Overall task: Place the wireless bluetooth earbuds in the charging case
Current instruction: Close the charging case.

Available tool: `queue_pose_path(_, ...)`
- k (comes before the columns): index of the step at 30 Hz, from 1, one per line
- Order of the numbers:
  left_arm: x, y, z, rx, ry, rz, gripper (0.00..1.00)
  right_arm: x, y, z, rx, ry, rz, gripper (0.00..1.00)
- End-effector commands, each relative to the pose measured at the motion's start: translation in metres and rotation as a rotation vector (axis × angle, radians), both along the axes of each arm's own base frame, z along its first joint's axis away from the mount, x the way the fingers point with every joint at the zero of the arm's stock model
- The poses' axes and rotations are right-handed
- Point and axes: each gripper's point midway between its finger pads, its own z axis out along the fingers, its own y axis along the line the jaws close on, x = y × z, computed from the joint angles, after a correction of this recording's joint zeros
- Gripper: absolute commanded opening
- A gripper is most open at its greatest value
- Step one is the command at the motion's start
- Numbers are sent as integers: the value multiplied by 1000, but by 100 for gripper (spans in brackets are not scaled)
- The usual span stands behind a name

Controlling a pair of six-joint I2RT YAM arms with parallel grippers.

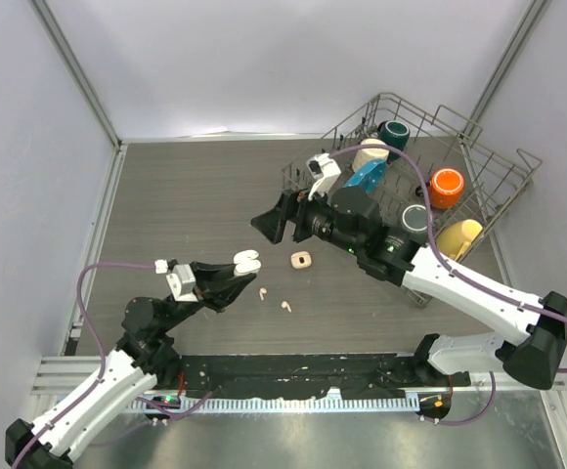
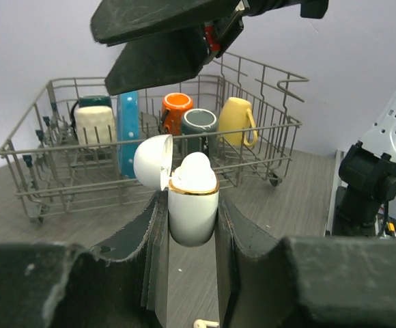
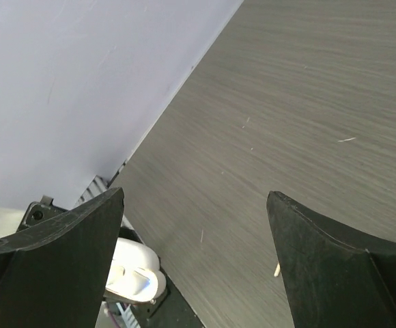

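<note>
now, open white charging case (image 2: 192, 205) between left jaws

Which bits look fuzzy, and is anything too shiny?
Left wrist view: the left gripper's fingers are blurry, too near the lens; the white case is sharp. Right wrist view: the right gripper's fingers look soft, the table crisp. Top view: even light, no harsh glare.

charging case (image 2: 192, 212) base: hidden between fingers (image 2: 131, 239) | pale item (image 2: 207, 323): cut off by edge
</note>
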Motion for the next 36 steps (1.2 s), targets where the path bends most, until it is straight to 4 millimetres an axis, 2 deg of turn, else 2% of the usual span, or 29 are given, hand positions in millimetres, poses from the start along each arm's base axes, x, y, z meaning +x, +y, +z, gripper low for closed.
queue_pose_path(1, -7, -6, 24, -28, -28, -58, 0, -15, 20, 9, -2, -17, 146, 91)
queue_pose_path(3, -7, -8, 24, -37, -25, -66, 0, -17, 24, 6, -16, -17, 174, 91)
queue_pose_path(4, -7, -8, 23, -39, -28, -69, 0, -18, 28, -5, -45, 7, 195, 91)
queue_pose_path(5, -7, -8, 24, -41, -31, -68, 0, -17, 29, -4, -53, 9, 199, 91)
queue_pose_path(13, -4, -3, 31, -57, -53, -30, 0, -22, 31, -35, -190, 28, 270, 91)
queue_pose_path(27, 12, 6, 25, -87, -21, 61, 0, -49, 8, -42, -285, -63, 392, 91)
queue_pose_path(30, 21, 11, 25, -111, 32, 110, 0, -21, -14, -32, -300, -96, 177, 92)
queue_pose_path(31, 28, 12, 14, -100, 118, 136, 0, -4, -28, -30, -313, -98, 42, 92)
queue_pose_path(32, 36, 14, 7, -92, 186, 169, 0, 0, -34, -27, -308, -102, 2, 93)
queue_pose_path(33, 49, 25, 11, -115, 248, 261, 0, 3, -38, -26, -310, -102, -27, 93)
queue_pose_path(34, 58, 29, -18, -45, 370, 328, 0, 6, -42, -25, -306, -96, -60, 93)
queue_pose_path(35, 64, 35, -27, -57, 466, 377, 0, 11, -49, -22, -303, -98, -114, 93)
queue_pose_path(36, 76, 47, -46, -19, 554, 488, 0, 14, -53, -20, -300, -97, -145, 93)
